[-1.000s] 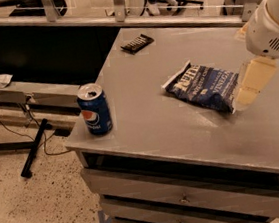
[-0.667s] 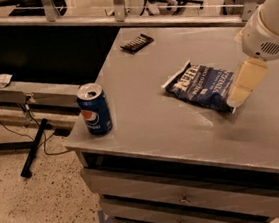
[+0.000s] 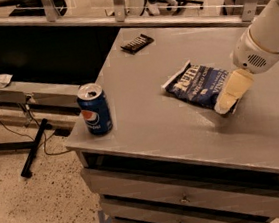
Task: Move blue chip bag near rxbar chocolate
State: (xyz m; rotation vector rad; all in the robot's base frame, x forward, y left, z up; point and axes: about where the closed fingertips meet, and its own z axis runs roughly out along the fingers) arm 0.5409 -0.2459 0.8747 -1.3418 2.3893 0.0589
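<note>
blue chip bag (image 3: 197, 84) lay flat on table (image 3: 146, 128), right of centre; gripper (image 3: 230, 95) at its right edge, grip state: can't tell | rxbar chocolate (image 3: 137, 43) at far-left corner, well apart | step: grasp, bag not yet carried | next: needs firm hold on crinkly edge; carry far-left; set beside bar
</note>
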